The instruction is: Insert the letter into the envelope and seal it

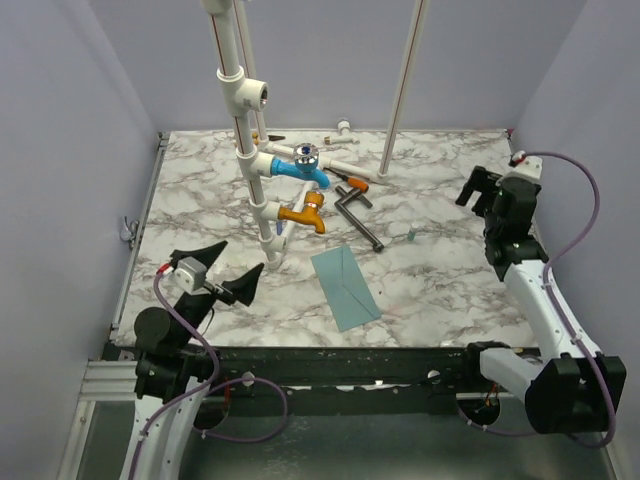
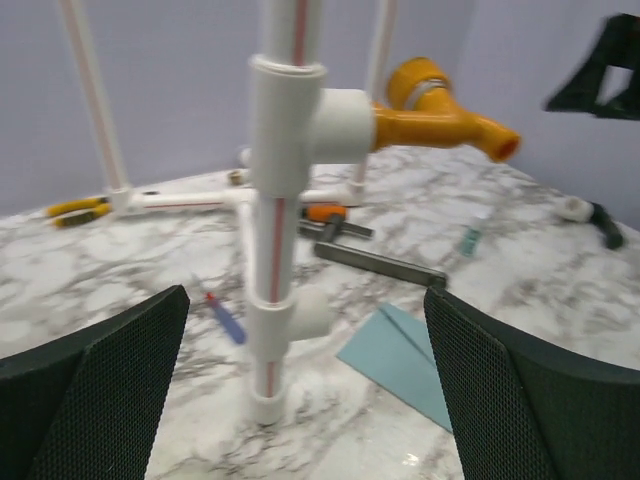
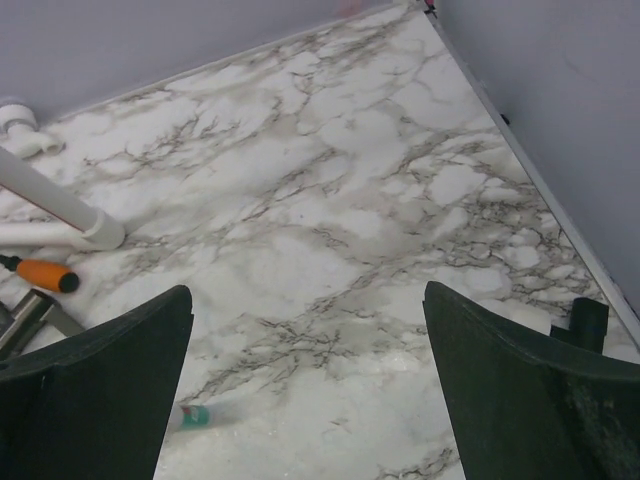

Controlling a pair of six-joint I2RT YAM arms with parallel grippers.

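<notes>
The envelope [image 1: 345, 285] lies flat on the marble table near the front edge, light teal with a diagonal flap crease; the left wrist view shows its corner [image 2: 400, 355] at lower right. The letter is out of view in every frame. My left gripper [image 1: 228, 268] hovers open to the left of the envelope, its jaws [image 2: 305, 300] framing the white pipe and holding nothing. At the right side of the table my right gripper [image 1: 478, 195] is raised and stands open [image 3: 308, 295] over bare marble, far from the envelope.
A white pipe stand [image 1: 245, 150] rises just behind the envelope, carrying a blue tap [image 1: 300, 168] and an orange tap [image 1: 305, 212]. A black crank handle [image 1: 358, 215], a small green-capped tube [image 1: 411, 235] and a blue pen [image 2: 228, 320] lie nearby. Walls enclose the table.
</notes>
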